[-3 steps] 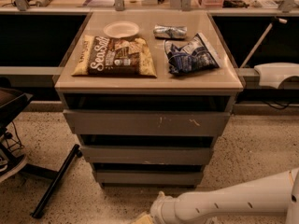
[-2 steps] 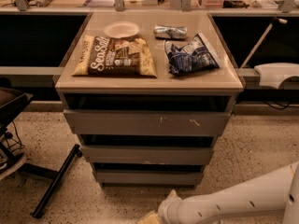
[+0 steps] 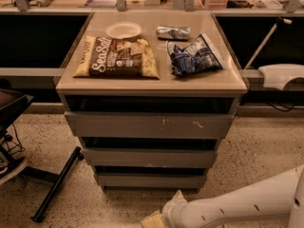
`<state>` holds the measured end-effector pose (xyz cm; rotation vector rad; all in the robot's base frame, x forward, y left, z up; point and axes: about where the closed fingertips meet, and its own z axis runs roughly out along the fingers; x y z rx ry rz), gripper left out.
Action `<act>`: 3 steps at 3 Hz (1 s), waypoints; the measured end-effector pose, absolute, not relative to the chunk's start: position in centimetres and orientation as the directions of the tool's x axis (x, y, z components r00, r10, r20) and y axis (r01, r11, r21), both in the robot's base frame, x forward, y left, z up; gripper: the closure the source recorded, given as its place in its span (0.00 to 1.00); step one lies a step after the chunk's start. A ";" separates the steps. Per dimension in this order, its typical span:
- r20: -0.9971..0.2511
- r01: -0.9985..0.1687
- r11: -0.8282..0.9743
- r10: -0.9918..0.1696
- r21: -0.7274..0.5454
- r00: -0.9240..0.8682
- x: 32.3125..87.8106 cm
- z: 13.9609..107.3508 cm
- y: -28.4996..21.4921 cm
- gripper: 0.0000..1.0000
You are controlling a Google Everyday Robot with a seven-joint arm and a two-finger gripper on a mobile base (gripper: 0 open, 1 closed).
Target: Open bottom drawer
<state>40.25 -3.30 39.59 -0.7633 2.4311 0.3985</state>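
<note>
Bottom drawer (image 3: 151, 180): lowest of three grey fronts in the cabinet, just above the speckled floor (image 3: 256, 151); plain face, narrowest of the stack; dark gap along its upper edge.

Gripper (image 3: 153, 219): low at the bottom edge of the view, in front of the bottom drawer and below it, apart from the front; partly cut off by the edge, so how it was set could not be told; white arm (image 3: 237, 205) ran from it to the lower right corner.

Middle drawer (image 3: 149, 158) directly above; top drawer (image 3: 149, 125) tallest, with pale scratch marks right of centre.

Cabinet top (image 3: 152, 83): brown sea-salt chip bag (image 3: 118, 57) lying flat at left; white plate (image 3: 123, 30) behind it; blue snack bag (image 3: 194, 56) at right; small silver packet (image 3: 173, 32) behind that.

Black stand legs (image 3: 57, 184) on the floor at left.
</note>
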 end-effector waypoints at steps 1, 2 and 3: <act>-0.596 -0.598 0.800 -0.456 0.051 -0.661 42.7 37.8 -3.2 0.00; -0.614 -0.524 0.852 -0.418 -0.009 -0.670 47.4 34.8 -4.1 0.00; -0.625 -0.450 0.891 -0.384 -0.060 -0.679 51.5 32.9 -4.2 0.00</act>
